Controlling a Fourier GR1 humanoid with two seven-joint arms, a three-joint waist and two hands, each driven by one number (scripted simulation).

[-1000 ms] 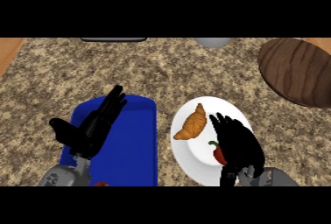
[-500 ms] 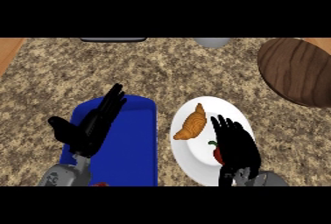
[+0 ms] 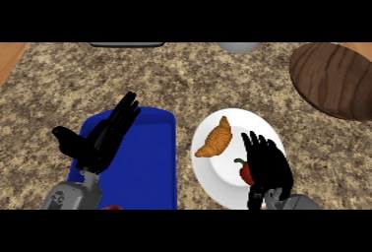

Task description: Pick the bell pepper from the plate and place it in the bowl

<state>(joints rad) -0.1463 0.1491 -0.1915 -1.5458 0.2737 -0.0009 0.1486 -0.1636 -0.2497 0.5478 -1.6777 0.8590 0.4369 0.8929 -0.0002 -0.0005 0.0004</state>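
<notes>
A red bell pepper (image 3: pixel 245 170) with a green stem lies on the white plate (image 3: pixel 218 189), near the plate's middle. Beside it, to the upper left, lies a golden croissant (image 3: pixel 215 140). My right hand (image 3: pixel 270 165) hovers over the plate with straight fingers and covers the pepper's right side; I cannot tell whether it touches it. A blue bowl (image 3: pixel 149 162) with rounded corners stands left of the plate. My left hand (image 3: pixel 102 140) rests open above the bowl's left edge, fingers pointing up.
A dark wooden round board (image 3: pixel 335 78) sits at the far right. At the counter's back edge a grey round object (image 3: pixel 238 47) and a dark flat object (image 3: pixel 127 44) show. A small red thing (image 3: pixel 110 207) peeks in at the bottom left.
My right hand has shifted slightly left over the pepper. The left hand has moved slightly up and left; the pepper and the croissant have not moved.
</notes>
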